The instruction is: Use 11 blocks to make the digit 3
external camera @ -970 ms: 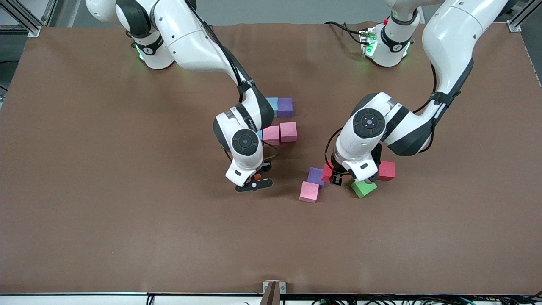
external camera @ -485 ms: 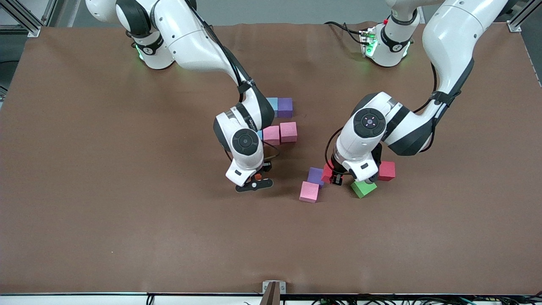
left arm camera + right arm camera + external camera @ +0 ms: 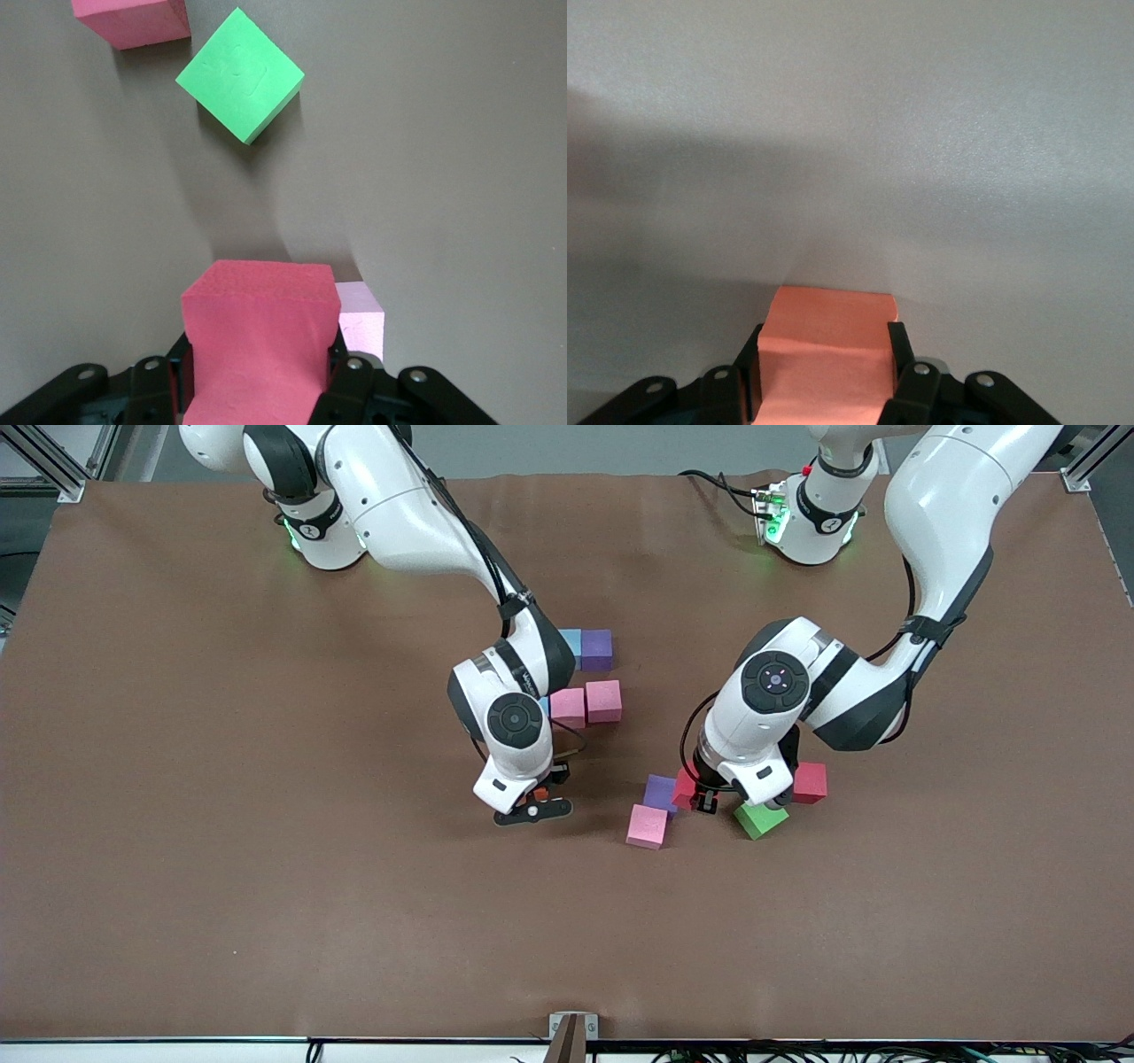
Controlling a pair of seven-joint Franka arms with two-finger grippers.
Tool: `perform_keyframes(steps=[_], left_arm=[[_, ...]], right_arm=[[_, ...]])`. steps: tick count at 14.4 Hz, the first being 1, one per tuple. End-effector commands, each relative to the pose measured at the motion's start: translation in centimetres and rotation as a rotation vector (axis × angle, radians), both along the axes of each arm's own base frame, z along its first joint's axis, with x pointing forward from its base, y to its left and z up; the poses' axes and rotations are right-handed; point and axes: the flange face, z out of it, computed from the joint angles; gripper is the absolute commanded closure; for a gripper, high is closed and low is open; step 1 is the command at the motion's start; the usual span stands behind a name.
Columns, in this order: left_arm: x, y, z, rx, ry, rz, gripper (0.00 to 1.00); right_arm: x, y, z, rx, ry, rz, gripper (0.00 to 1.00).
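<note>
**Both arms loaded, one cube apiece**

The right gripper point(image 3: 532, 804) is clamped on a small orange foam cube point(image 3: 826, 354), its fingers pressed against two opposite faces. In the right wrist view there is only bare brown table mat point(image 3: 221, 824) ahead of the cube. The left gripper point(image 3: 704, 797) pinches a red foam cube point(image 3: 261, 341) the same way, over a loose scatter: a pink foam cube point(image 3: 648, 826) and a purple foam cube point(image 3: 660, 791) just beside it, a second red cube point(image 3: 810, 782) and the green foam cube point(image 3: 240, 74) toward the left arm's end of the table.

The started figure lies farther from the front camera than the right gripper: a light blue cube point(image 3: 570, 643) touching a second purple cube point(image 3: 597, 649), and nearer the camera a row of two pink cubes point(image 3: 586, 704), with a sliver of blue at its end under the right arm's wrist. The rest of the figure is hidden by that arm.

The relation that counts, I'd say, is that the orange cube hangs nearer the front camera than the pink row, with a row's gap between. That looks like the place for the digit's next line. The right arm is the nearer one to the figure, so its cube should go down first
</note>
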Motion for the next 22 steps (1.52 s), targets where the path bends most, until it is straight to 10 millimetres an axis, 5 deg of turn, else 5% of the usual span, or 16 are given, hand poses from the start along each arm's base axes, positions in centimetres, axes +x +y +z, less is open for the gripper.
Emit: perform_keyframes(steps=[1, 7, 16, 18, 19, 22], left_arm=[[-0.2, -0.5, 1.4, -0.006, 0.007, 0.038, 0.71], [-1.1, -2.6, 1.1, 0.008, 0.066, 0.232, 0.71], [-1.3, -3.7, 0.7, 0.061, 0.088, 0.224, 0.71], [-1.4, -3.7, 0.6, 0.063, 0.087, 0.221, 0.71], [-1.4, -3.7, 0.6, 0.063, 0.087, 0.221, 0.71], [-1.4, -3.7, 0.7, 0.062, 0.086, 0.224, 0.71]], right_arm=[[-1.4, 0.1, 0.6, -0.006, 0.015, -0.02, 0.98], [-2.0, -0.1, 1.0, -0.008, 0.025, -0.026, 0.98], [-2.3, 0.0, 0.4, -0.01, 0.023, -0.03, 0.94], [-2.2, -0.1, 0.4, -0.01, 0.022, -0.038, 0.8], [-2.2, -0.1, 0.4, -0.01, 0.02, -0.055, 0.06], [-1.8, -0.3, 0.8, -0.012, 0.016, -0.067, 0.0]])
